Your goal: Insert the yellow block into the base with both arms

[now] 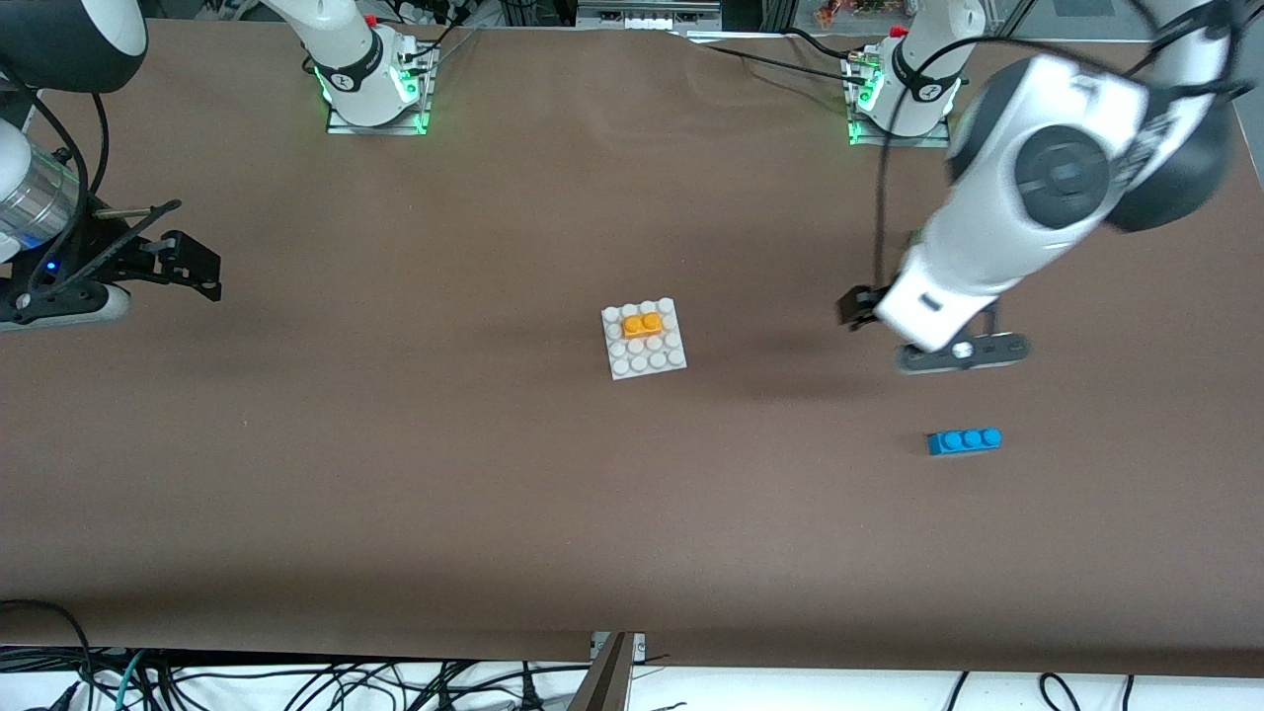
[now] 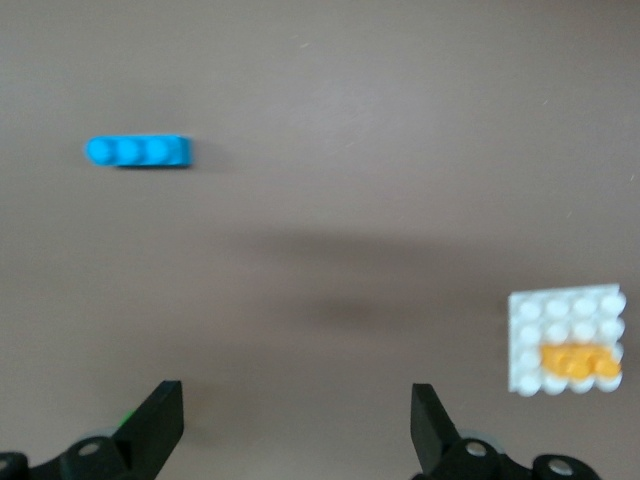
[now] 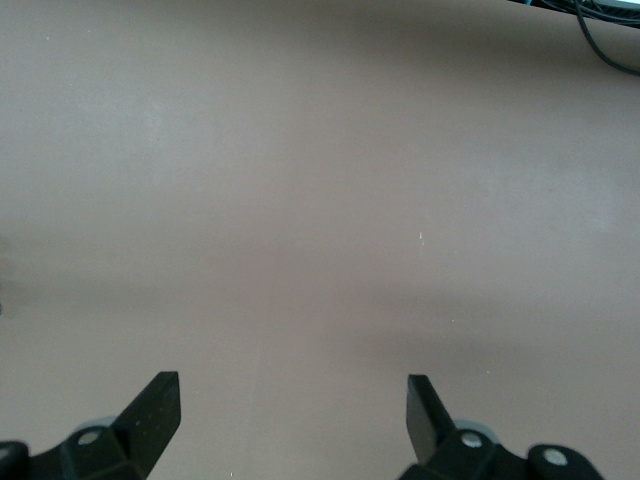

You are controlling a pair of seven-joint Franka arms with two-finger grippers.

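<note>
1. Small orange-yellow two-stud plastic block (image 1: 642, 323): seated on flat white studded square base (image 1: 645, 339), mid-desk (image 1: 395, 444).
2. Left pincer (image 2: 298, 420): spread, empty, over bare desk beside the blue three-stud brick (image 1: 964, 440).
3. Right pincer (image 3: 293, 415): spread, empty, waiting at its desk end.
4. Step: insertion apparently complete; next, only confirm seating.

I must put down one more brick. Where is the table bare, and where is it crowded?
Bare: brown table nearer the camera than the base, and between base and open right pincer. Crowded: toward the left arm's end, where the open left pincer hangs by the blue brick.

No legible text, labels or numbers anywhere.
</note>
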